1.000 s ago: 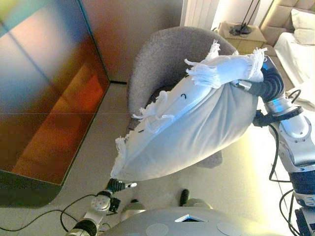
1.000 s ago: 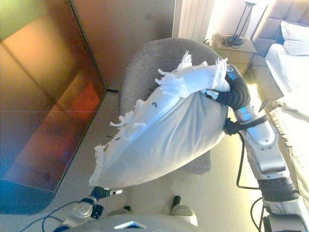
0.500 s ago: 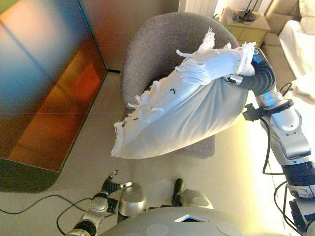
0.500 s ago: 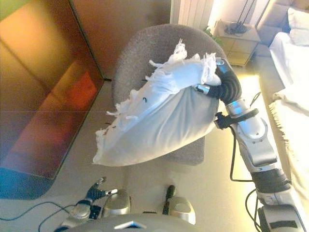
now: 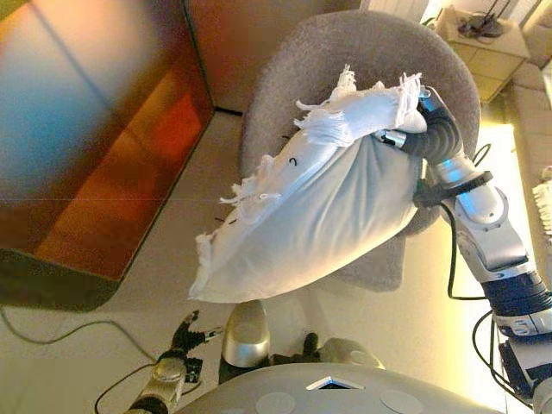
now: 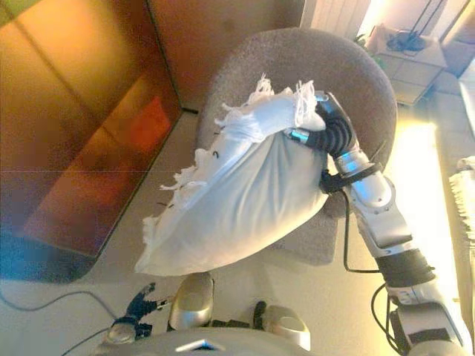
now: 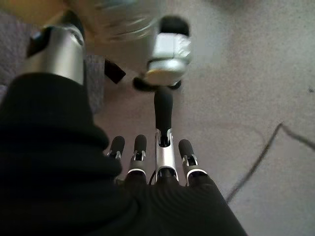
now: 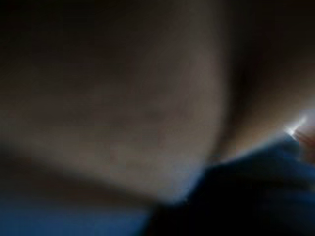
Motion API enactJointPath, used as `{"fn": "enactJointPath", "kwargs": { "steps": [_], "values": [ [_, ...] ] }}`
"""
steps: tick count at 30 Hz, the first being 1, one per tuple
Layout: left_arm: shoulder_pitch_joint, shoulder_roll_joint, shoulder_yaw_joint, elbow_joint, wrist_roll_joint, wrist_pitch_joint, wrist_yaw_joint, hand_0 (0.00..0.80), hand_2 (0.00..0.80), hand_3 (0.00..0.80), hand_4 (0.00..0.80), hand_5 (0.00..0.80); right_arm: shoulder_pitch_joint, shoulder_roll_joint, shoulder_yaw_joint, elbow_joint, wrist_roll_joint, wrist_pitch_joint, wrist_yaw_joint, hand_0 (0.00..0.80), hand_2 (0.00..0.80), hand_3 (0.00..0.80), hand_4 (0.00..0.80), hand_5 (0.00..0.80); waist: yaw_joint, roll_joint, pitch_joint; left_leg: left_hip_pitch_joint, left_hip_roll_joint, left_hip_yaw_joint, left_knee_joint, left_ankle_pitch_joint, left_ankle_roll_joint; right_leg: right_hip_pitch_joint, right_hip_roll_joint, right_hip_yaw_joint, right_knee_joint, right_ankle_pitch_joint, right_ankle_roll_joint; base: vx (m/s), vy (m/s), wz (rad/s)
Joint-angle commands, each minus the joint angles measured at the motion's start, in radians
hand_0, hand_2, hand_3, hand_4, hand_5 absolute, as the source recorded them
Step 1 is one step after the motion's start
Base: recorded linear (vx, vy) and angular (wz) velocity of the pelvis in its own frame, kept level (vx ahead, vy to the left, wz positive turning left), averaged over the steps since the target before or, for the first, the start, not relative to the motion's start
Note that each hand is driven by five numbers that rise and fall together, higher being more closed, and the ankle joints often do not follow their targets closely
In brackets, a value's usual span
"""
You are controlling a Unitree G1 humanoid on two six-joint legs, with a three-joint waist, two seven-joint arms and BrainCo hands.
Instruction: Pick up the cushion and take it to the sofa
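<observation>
you are looking at the pick-up half already done: the white fringed cushion [image 5: 310,216] is hanging clear of the floor, in front of the grey round-backed armchair [image 5: 379,60] and not resting on its seat as far as the head views show. the right hand [image 5: 420,129] is meeting the cushion at its upper fringed corner, where the cloth is bunching; the dark ribbed wrist cover is showing, but the fingers are buried in the fabric, so you cannot tell whether they are curling round it or pinching it. the right wrist view is giving only dark cloth close up, which fits the hand being sunk into the cushion but shows nothing more.

the left hand [image 7: 162,162] is hanging low near the floor, well apart from the cushion, its fingers lying straight and relaxed, holding nothing.

what is remaining, as a judgement: setting the cushion down on the grey seat just ahead. the grey armchair is the sofa meant; a pale upholstered edge [image 5: 526,95] is appearing at the far right beside a small light bedside table [image 5: 483,43]. a large glossy dark panel [image 5: 95,138] is standing to the left. the cushion is dangling from one corner, so it is likely swinging as you walk; you may want the left hand under it.
</observation>
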Motion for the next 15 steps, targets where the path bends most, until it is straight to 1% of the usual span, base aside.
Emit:
{"fn": "enactJointPath", "kwargs": {
  "steps": [1, 2, 3, 4, 5, 6, 7, 8, 9, 10, 11, 12, 13, 14, 15],
  "values": [
    [0.006, 0.008, 0.026, -0.007, -0.052, -0.020, 0.022, 0.000, 0.000, 0.000, 0.000, 0.000, -0.101, 0.000, -0.125, -0.103, 0.116, -0.130, -0.025, 0.800, 0.800, 0.800, 0.800, 0.800, -0.029, -0.059, -0.099, -0.043, -0.014, 0.051, -0.027, 0.148, -0.003, 0.197, -0.142, -0.158, 0.057, -0.044, 0.079, 0.621, 0.317, -0.36],
    [0.007, 0.011, 0.034, -0.007, -0.018, -0.025, 0.021, 0.000, 0.000, 0.000, 0.000, 0.000, -0.077, 0.007, -0.145, -0.117, 0.121, -0.116, -0.025, 0.800, 0.800, 0.800, 0.800, 0.800, -0.023, -0.076, -0.114, -0.046, -0.042, 0.042, 0.005, 0.127, 0.017, 0.206, -0.167, -0.161, 0.082, 0.020, 0.109, 0.599, 0.302, -0.46],
    [0.006, 0.015, 0.032, -0.015, 0.000, -0.027, 0.016, 0.000, 0.000, 0.000, 0.000, 0.000, -0.061, 0.010, -0.157, -0.128, 0.128, -0.106, -0.028, 0.800, 0.800, 0.800, 0.800, 0.800, -0.020, -0.088, -0.126, -0.052, -0.064, 0.044, 0.027, 0.107, 0.033, 0.207, -0.185, -0.167, 0.101, 0.068, 0.126, 0.470, 0.247, -0.41],
    [0.006, 0.018, 0.029, -0.021, 0.005, -0.027, 0.016, 0.000, 0.000, 0.000, 0.000, 0.000, -0.052, 0.012, -0.164, -0.134, 0.131, -0.100, -0.030, 0.800, 0.800, 0.800, 0.800, 0.800, -0.017, -0.095, -0.134, -0.056, -0.077, 0.049, 0.041, 0.094, 0.044, 0.205, -0.195, -0.169, 0.111, 0.093, 0.135, 0.536, 0.294, -0.25],
    [0.005, 0.027, 0.009, -0.036, 0.011, -0.027, 0.028, 0.000, 0.000, 0.000, 0.000, 0.000, -0.027, 0.027, -0.171, -0.140, 0.119, -0.095, -0.046, 0.800, 0.800, 0.800, 0.800, 0.800, -0.008, -0.114, -0.154, -0.050, -0.128, 0.054, 0.055, 0.056, 0.076, 0.186, -0.240, -0.181, 0.166, 0.232, 0.156, 0.537, 0.295, -0.15],
    [-0.002, 0.037, 0.001, -0.037, 0.011, -0.024, 0.032, 0.000, 0.000, 0.000, 0.000, 0.000, -0.015, 0.036, -0.173, -0.140, 0.101, -0.099, -0.059, 0.800, 0.800, 0.800, 0.800, 0.800, -0.006, -0.114, -0.166, -0.049, -0.148, 0.054, 0.067, 0.036, 0.093, 0.162, -0.253, -0.181, 0.207, 0.284, 0.161, 0.579, 0.315, -0.29],
    [-0.009, 0.046, 0.002, -0.040, 0.016, -0.013, 0.032, 0.000, 0.000, 0.000, 0.000, 0.000, -0.013, 0.039, -0.169, -0.138, 0.087, -0.098, -0.071, 0.800, 0.800, 0.800, 0.800, 0.800, -0.007, -0.113, -0.173, -0.042, -0.158, 0.064, 0.073, 0.023, 0.101, 0.135, -0.262, -0.178, 0.243, 0.317, 0.163, 0.474, 0.237, -0.28],
    [-0.019, 0.055, -0.001, -0.040, 0.023, -0.004, 0.032, 0.000, 0.000, 0.000, 0.000, 0.000, -0.014, 0.043, -0.161, -0.136, 0.068, -0.085, -0.093, 0.800, 0.800, 0.800, 0.800, 0.800, -0.017, -0.115, -0.176, -0.027, -0.171, 0.075, 0.076, 0.010, 0.108, 0.103, -0.254, -0.171, 0.247, 0.316, 0.164, 0.429, 0.189, -0.05],
    [-0.029, 0.067, -0.005, -0.040, 0.027, 0.000, 0.024, 0.000, 0.000, 0.000, 0.000, 0.000, -0.005, 0.044, -0.160, -0.132, 0.050, -0.075, -0.112, 0.800, 0.800, 0.800, 0.800, 0.800, -0.026, -0.110, -0.182, -0.014, -0.180, 0.071, 0.065, 0.009, 0.113, 0.069, -0.225, -0.166, 0.230, 0.301, 0.160, 0.382, 0.139, 0.12],
    [-0.035, 0.074, -0.008, -0.041, 0.031, 0.001, 0.016, 0.000, 0.000, 0.000, 0.000, 0.000, -0.001, 0.044, -0.158, -0.125, 0.030, -0.070, -0.130, 0.800, 0.800, 0.800, 0.800, 0.800, -0.031, -0.109, -0.184, -0.006, -0.187, 0.070, 0.058, 0.009, 0.115, 0.046, -0.208, -0.170, 0.210, 0.289, 0.157, 0.297, 0.075, 0.05],
    [-0.042, 0.080, -0.013, -0.044, 0.037, 0.004, 0.010, 0.000, 0.000, 0.000, 0.000, 0.000, -0.005, 0.045, -0.150, -0.106, -0.001, -0.066, -0.156, 0.800, 0.800, 0.800, 0.800, 0.800, -0.036, -0.110, -0.182, 0.014, -0.196, 0.077, 0.051, 0.004, 0.114, 0.009, -0.192, -0.192, 0.163, 0.269, 0.153, 0.307, 0.041, -0.06],
    [-0.044, 0.084, -0.013, -0.054, 0.043, 0.006, 0.012, 0.000, 0.000, 0.000, 0.000, 0.000, -0.026, 0.053, -0.135, -0.067, -0.017, -0.057, -0.173, 0.800, 0.800, 0.800, 0.800, 0.800, -0.038, -0.098, -0.179, 0.050, -0.189, 0.088, 0.033, 0.000, 0.105, -0.059, -0.181, -0.240, 0.087, 0.259, 0.145, 0.300, 0.004, -0.13],
    [-0.044, 0.086, -0.010, -0.062, 0.047, 0.006, 0.010, 0.000, 0.000, 0.000, 0.000, 0.000, -0.041, 0.063, -0.127, -0.029, -0.025, -0.062, -0.184, 0.800, 0.800, 0.800, 0.800, 0.800, -0.042, -0.089, -0.168, 0.082, -0.184, 0.085, 0.019, -0.005, 0.100, -0.106, -0.169, -0.268, 0.044, 0.245, 0.136, 0.272, -0.029, -0.36],
    [-0.048, 0.087, -0.009, -0.070, 0.059, 0.011, 0.007, 0.000, 0.000, 0.000, 0.000, 0.000, -0.052, 0.068, -0.120, 0.004, -0.048, -0.062, -0.208, 0.800, 0.800, 0.800, 0.800, 0.800, -0.052, -0.083, -0.154, 0.114, -0.185, 0.074, 0.007, -0.016, 0.097, -0.162, -0.154, -0.276, 0.004, 0.250, 0.128, 0.205, -0.051, -0.45],
    [-0.048, 0.085, -0.017, -0.076, 0.069, 0.015, 0.007, 0.000, 0.000, 0.000, 0.000, 0.000, -0.063, 0.072, -0.114, 0.027, -0.063, -0.050, -0.234, 0.800, 0.800, 0.800, 0.800, 0.800, -0.062, -0.080, -0.141, 0.134, -0.187, 0.062, 0.002, -0.026, 0.094, -0.196, -0.150, -0.269, -0.033, 0.266, 0.121, 0.171, -0.057, -0.28]
  ]
}}
